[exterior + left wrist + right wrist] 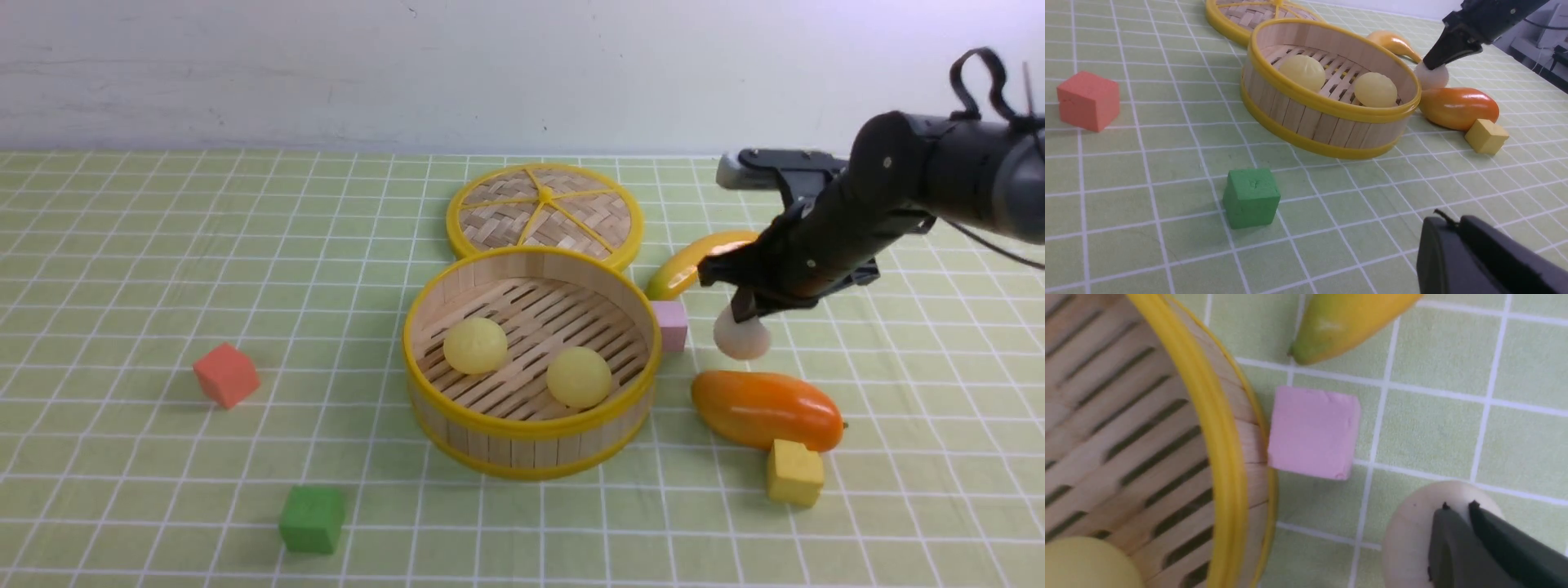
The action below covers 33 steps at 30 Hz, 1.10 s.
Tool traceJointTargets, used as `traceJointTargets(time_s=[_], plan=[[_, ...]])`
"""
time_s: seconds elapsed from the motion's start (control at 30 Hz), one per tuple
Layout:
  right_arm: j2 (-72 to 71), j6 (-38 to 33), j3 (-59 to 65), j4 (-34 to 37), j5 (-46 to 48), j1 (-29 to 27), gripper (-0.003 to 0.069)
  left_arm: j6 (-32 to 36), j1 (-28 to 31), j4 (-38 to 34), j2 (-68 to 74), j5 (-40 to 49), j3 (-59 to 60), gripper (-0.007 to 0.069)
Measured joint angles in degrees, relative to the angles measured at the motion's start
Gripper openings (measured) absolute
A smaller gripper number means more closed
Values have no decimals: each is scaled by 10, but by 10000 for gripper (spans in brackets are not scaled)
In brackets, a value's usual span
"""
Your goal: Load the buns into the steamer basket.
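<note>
- Two pale yellow buns [475,345] sit inside the steamer basket [532,447]; I count those done.
- Left to do: the off-white bun [742,333], outside the basket, near the orange mango [767,410].
- My right gripper [1459,506] has its tips together at that bun's top, pinching it, I judge.
- Left wrist view alone shows my left gripper [1447,218], tips pressed together, holding nothing.
- Front view shows the pink cube [669,326]; left wrist view doesn't.

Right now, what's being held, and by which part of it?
I can't tell for certain: the right gripper has its fingertips together at the top of the off-white bun, perhaps pinching it there. The left gripper holds nothing.
</note>
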Motion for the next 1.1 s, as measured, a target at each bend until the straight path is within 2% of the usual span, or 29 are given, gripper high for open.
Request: traceJointTargets(time_s=[0.2,0.33,0.37,0.53,0.67,0.7,0.73,0.8,0.9,0.93,1.0,1.07,1.1], plan=[[-53,-65,-29,78,-17,68,11,0,0,0,0,0,0,48],[-28,-96,-30,111,-72,105,16,0,0,0,0,0,0,50],[-1,-105,-30,118,-112,120,22,0,0,0,0,0,0,50],[60,-110,-30,132,-195,138,55,0,0,0,0,0,0,57],[89,-110,-30,134,-230,141,169,0,0,0,0,0,0,61],[89,-110,-30,134,-230,141,176,0,0,0,0,0,0,62],[86,-110,-30,134,-228,141,240,0,0,0,0,0,0,64],[71,-110,-30,134,-210,141,323,0,0,0,0,0,0,66],[23,-110,-30,133,-159,141,417,0,0,0,0,0,0,70],[13,-110,-30,133,-153,141,426,0,0,0,0,0,0,70],[-54,-108,-30,123,-68,141,448,0,0,0,0,0,0,71],[-109,-87,-27,97,3,141,433,0,0,0,0,0,0,71],[-153,-61,-20,75,49,141,402,0,0,0,0,0,0,73]])
